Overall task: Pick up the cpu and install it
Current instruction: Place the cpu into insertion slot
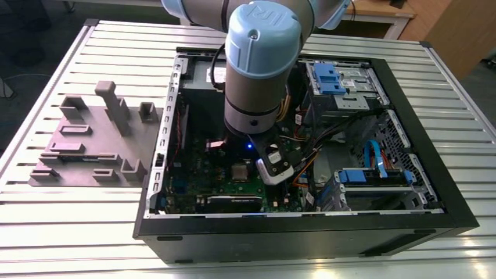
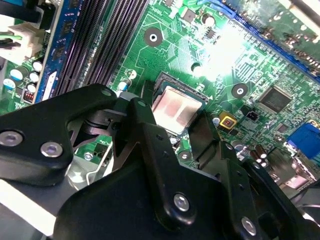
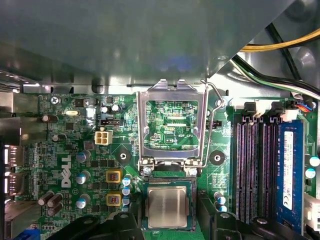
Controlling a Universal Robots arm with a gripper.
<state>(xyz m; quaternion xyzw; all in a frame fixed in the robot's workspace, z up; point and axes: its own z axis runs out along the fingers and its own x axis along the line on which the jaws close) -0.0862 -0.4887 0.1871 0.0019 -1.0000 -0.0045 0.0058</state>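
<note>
The cpu [image 3: 167, 206] is a silver square chip lying flat in its socket on the green motherboard [image 3: 75, 150]. It also shows as a small silver square in the exterior view [image 1: 240, 171]. The metal socket frame [image 3: 172, 88] is swung up and open beside the chip, with its wire lever [image 3: 207, 125] raised. My gripper [image 3: 170, 219] hovers low over the socket inside the computer case. Its black fingers [image 2: 144, 120] stand open on either side of the cpu [image 2: 176, 107], with small gaps to its edges. The gripper's body [image 1: 273, 165] sits just to the exterior view's right of the chip.
The black case [image 1: 310, 232] walls surround the arm. Memory slots [image 3: 252, 170] and a blue module [image 3: 290, 170] lie beside the socket. Cables [image 3: 280, 75] and blue drive bays [image 1: 333, 78] fill the exterior view's right. A grey-purple fixture block [image 1: 93, 145] stands outside the case, at the exterior view's left.
</note>
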